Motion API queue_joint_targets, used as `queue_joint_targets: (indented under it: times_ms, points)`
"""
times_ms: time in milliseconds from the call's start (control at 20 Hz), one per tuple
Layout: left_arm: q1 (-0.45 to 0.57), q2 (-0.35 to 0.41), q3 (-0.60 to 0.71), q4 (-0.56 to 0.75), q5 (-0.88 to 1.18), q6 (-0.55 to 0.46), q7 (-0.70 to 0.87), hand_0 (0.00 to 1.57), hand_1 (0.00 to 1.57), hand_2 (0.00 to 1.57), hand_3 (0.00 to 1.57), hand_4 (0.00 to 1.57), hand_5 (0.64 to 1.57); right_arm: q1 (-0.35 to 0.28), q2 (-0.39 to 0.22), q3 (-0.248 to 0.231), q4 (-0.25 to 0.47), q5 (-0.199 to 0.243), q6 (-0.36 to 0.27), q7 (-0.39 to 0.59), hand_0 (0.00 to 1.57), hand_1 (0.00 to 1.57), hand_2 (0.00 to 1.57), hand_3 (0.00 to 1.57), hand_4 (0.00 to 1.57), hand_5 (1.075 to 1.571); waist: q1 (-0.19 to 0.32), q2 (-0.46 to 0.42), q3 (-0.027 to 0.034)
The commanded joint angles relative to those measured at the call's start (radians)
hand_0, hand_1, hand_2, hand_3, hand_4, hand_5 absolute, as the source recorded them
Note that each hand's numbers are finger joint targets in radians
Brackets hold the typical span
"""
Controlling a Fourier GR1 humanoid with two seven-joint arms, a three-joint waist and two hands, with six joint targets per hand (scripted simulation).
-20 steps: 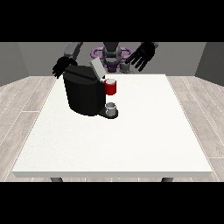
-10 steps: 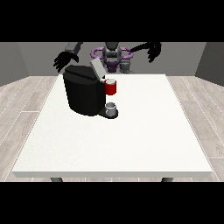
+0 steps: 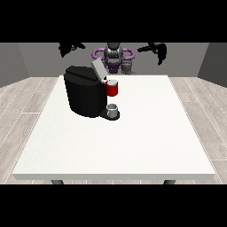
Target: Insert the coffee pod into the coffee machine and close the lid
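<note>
hands (image 3: 71, 47) (image 3: 160, 51) raised above table (image 3: 133, 142), well apart from coffee machine (image 3: 86, 95); finger state can't tell.

One table (image 3: 133, 146), white. One black coffee machine (image 3: 86, 95) at ten o'clock from the table's middle, with one lid (image 3: 98, 69), tilted up. One red thing (image 3: 112, 89) at the machine, at three o'clock from its top. One grey thing (image 3: 113, 109) on the machine's base, at six o'clock from the red one; whether the pod, cannot tell. One robot (image 3: 114, 56) at twelve o'clock, beyond the far edge. Two black hands raised: one (image 3: 70, 47) at the view's left, one (image 3: 160, 50) at the view's right.
</note>
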Motion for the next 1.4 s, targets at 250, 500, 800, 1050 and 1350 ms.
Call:
queue_joint_targets:
  times_ms: [250,500,800,1050,1350]
  points:
    - [0.124,-0.079,-0.023,-0.104,0.076,-0.028,0.007,0.0,0.0,0.0,0.0,0.0,1.571,-0.1,-0.008,0.037,-0.071,0.001,0.035,0.056,0.0,0.0,0.0,0.0,0.0,1.571,0.091,0.009,0.0007]
    - [0.163,-0.069,-0.047,-0.199,0.126,-0.062,0.072,0.0,0.0,0.0,0.0,0.22,1.571,-0.116,0.019,0.11,-0.099,0.059,0.035,0.08,0.0,0.0,0.0,0.0,0.14,1.571,0.103,0.016,0.0007]
    - [0.194,-0.101,-0.1,-0.361,0.179,-0.013,0.137,0.0,0.0,0.0,0.0,0.0,1.571,-0.191,-0.027,0.076,-0.013,0.078,0.082,0.023,0.0,0.0,0.0,0.0,0.0,1.571,0.136,0.108,0.0009]
    - [0.212,-0.099,-0.165,-0.458,0.206,0.012,0.137,0.0,0.0,0.0,0.0,0.0,1.571,-0.318,-0.07,-0.033,0.091,-0.013,0.14,0.012,0.0,0.0,0.0,0.0,0.0,1.571,0.156,0.198,0.0011]
    - [0.295,-0.064,-0.177,-0.537,0.229,0.044,0.163,0.0,0.0,0.0,0.0,0.0,1.571,-0.346,0.006,0.019,0.131,0.018,0.118,0.008,0.0,0.0,0.0,0.0,0.0,1.571,0.09,0.228,0.0007]
